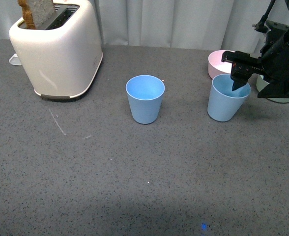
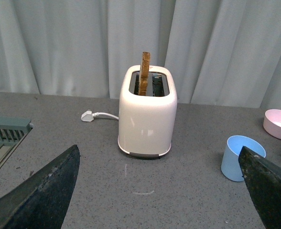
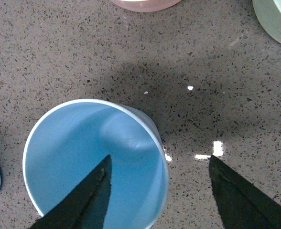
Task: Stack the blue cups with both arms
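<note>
Two light blue cups stand upright on the grey table. One cup (image 1: pixel 145 98) is in the middle, and it also shows in the left wrist view (image 2: pixel 238 160). The other cup (image 1: pixel 227 101) is at the right. My right gripper (image 1: pixel 238 78) is open over this cup's right rim. In the right wrist view, one finger (image 3: pixel 90 198) is inside the cup (image 3: pixel 73 143) and the other finger (image 3: pixel 238 195) is outside, so the gripper (image 3: pixel 159 160) straddles the wall. My left gripper (image 2: pixel 158 149) is open and empty, apart from the cups, and out of the front view.
A cream toaster (image 1: pixel 61 49) with a slice of bread stands at the back left, its plug (image 2: pixel 87 116) beside it. A pink bowl (image 1: pixel 217 61) and a pale green bowl (image 3: pixel 276 19) sit just behind the right cup. A grey rack (image 2: pixel 4 136) lies far left.
</note>
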Robot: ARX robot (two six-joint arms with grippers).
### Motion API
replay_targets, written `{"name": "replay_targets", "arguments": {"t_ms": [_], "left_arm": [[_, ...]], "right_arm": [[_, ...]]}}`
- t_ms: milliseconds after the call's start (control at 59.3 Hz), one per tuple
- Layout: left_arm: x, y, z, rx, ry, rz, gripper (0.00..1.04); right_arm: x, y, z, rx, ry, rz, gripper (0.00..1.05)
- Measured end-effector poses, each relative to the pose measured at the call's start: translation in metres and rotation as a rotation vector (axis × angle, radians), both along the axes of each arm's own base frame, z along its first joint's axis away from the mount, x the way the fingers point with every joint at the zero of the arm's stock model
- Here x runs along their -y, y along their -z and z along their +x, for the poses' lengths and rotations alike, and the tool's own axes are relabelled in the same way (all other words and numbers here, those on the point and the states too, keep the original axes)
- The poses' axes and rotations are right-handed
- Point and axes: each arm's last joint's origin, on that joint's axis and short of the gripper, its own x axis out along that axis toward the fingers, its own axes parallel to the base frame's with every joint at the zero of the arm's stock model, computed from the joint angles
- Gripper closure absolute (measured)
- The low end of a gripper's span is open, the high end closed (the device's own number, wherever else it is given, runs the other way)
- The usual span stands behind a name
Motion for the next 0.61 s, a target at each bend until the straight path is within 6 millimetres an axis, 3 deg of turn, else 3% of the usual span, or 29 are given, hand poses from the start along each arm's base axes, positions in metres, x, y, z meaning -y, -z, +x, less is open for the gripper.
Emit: {"name": "replay_targets", "arguments": {"t_ms": [388, 607], "left_arm": [[0.0000, 0.0000, 0.0000, 0.000, 0.000, 0.000, 0.07], [0.0000, 0.0000, 0.0000, 0.000, 0.000, 0.000, 0.07]], "right_arm": [[-0.0016, 0.0102, 0.0038, -0.040, 0.005, -0.015, 1.03], [-0.0014, 0.0033, 0.0033, -0.032, -0.009, 0.043, 1.04]]}}
